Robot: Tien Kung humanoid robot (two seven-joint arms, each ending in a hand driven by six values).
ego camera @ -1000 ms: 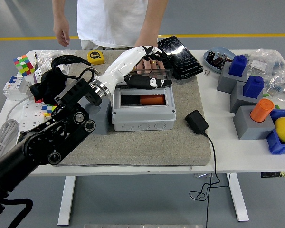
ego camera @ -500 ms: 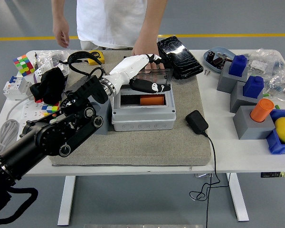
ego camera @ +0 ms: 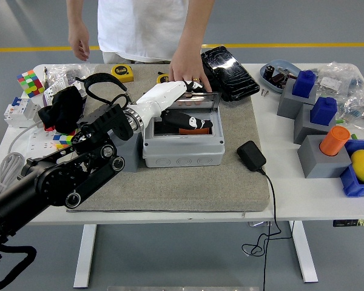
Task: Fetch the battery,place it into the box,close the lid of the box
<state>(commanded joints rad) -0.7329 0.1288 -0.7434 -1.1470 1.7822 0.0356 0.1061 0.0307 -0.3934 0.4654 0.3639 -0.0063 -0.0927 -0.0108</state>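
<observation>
One white-shelled left robot hand, fingers loosely spread, empty, over ribbed grey plastic box.

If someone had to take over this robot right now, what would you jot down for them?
Left hand: reaching over the grey box, fingers down inside it, below the raised clear lid.
Right hand: out of view.
A person's hand rests at the box's far edge.
Done: an orange battery seems to lie inside, mostly hidden by the hand.
Left: the lid is still raised, not yet flat; close it.
</observation>
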